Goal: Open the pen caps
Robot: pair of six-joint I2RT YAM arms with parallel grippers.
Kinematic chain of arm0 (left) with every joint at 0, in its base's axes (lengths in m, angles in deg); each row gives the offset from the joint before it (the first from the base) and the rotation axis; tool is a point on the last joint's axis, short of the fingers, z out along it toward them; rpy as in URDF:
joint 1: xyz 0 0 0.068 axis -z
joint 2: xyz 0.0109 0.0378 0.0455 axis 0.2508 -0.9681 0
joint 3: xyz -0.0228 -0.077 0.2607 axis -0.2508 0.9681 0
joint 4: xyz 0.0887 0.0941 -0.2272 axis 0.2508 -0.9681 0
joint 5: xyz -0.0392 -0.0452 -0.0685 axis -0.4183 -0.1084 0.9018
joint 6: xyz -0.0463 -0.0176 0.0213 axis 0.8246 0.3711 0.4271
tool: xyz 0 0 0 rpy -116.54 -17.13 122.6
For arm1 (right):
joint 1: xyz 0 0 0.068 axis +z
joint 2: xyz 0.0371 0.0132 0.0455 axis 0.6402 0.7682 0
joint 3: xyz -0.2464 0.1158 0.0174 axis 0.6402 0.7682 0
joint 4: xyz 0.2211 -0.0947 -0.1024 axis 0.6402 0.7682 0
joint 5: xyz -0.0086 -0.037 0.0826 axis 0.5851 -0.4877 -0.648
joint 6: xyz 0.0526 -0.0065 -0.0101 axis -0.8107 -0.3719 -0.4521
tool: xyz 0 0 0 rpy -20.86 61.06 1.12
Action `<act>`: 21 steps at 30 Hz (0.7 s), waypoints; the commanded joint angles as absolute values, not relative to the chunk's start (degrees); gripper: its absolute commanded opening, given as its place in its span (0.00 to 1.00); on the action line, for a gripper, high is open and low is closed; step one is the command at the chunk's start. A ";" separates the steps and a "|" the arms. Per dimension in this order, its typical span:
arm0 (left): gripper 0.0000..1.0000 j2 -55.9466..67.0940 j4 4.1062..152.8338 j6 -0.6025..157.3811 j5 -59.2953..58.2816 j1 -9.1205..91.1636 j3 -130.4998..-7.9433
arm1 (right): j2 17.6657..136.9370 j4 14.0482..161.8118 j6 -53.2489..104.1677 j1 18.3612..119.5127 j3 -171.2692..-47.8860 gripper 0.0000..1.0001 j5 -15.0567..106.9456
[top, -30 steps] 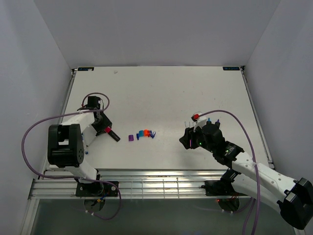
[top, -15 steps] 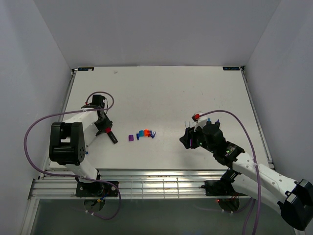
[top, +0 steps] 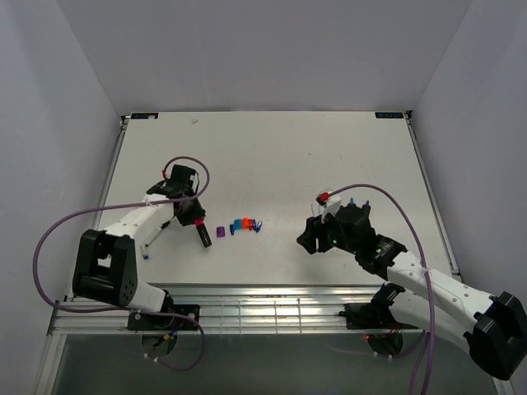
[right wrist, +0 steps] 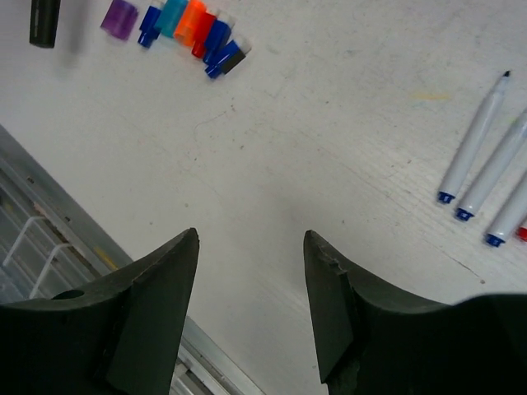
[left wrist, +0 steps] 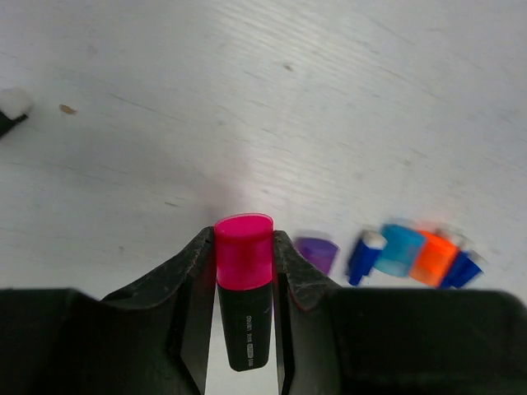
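Left wrist view: the left gripper [left wrist: 244,243] clamps the black highlighter [left wrist: 245,337], its pads [left wrist: 193,276] pressing the magenta cap [left wrist: 244,255], which is still on. The right gripper [right wrist: 251,247] hangs open and empty, well apart. Risk: with 2 pads covering the cap, a pull may jam or twist the highlighter loose.

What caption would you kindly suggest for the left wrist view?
Left claw grips a magenta-capped highlighter, loose caps in a row on the table beyond.
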State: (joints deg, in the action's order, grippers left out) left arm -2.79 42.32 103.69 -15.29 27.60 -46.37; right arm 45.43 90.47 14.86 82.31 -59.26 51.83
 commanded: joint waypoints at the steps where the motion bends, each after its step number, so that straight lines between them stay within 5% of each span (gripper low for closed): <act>1: 0.00 4.68 42.53 106.08 -13.87 31.30 -47.59 | 48.51 87.86 15.31 82.61 -63.29 0.61 40.88; 7: 0.00 12.59 44.72 108.91 -12.81 38.94 -46.27 | 54.22 79.01 10.57 82.61 -64.79 0.73 29.78; 21: 0.00 10.23 56.85 115.59 -9.03 54.07 -43.28 | 68.81 52.80 -3.41 86.74 -64.52 0.75 25.02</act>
